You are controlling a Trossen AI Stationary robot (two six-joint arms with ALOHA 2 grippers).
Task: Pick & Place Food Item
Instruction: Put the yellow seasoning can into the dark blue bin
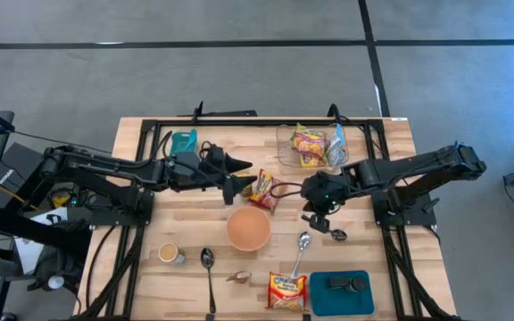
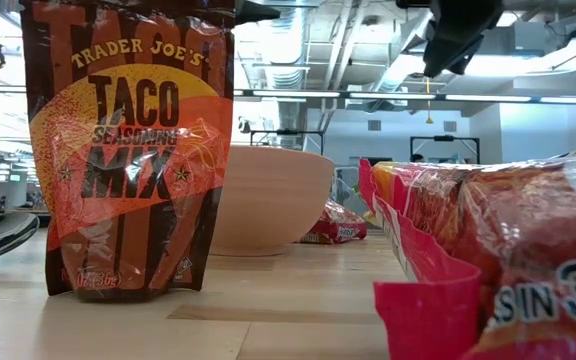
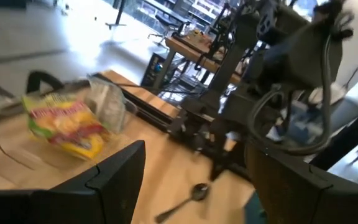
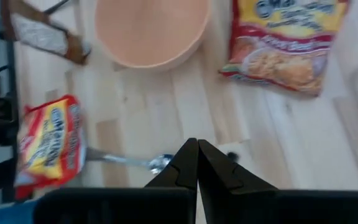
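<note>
An orange ramen packet [image 1: 264, 189] lies flat on the wooden table just beyond the peach bowl [image 1: 248, 228]; it also shows in the right wrist view [image 4: 284, 43]. My left gripper [image 1: 239, 185] hovers level beside that packet, open, with nothing between its fingers [image 3: 191, 180]. My right gripper [image 1: 315, 214] hangs over the table to the packet's right, slanting down, shut and empty [image 4: 196, 163]. A second ramen packet [image 1: 286, 292] lies near the front edge. A taco seasoning packet [image 2: 128, 150] stands upright close to the low camera.
A clear container [image 1: 286, 134] at the back right holds several snack packets. Two spoons [image 1: 302, 250] [image 1: 208, 266], a small cup [image 1: 169, 254] and a blue tray [image 1: 328, 299] lie toward the front. A teal item [image 1: 184, 141] sits at the back left.
</note>
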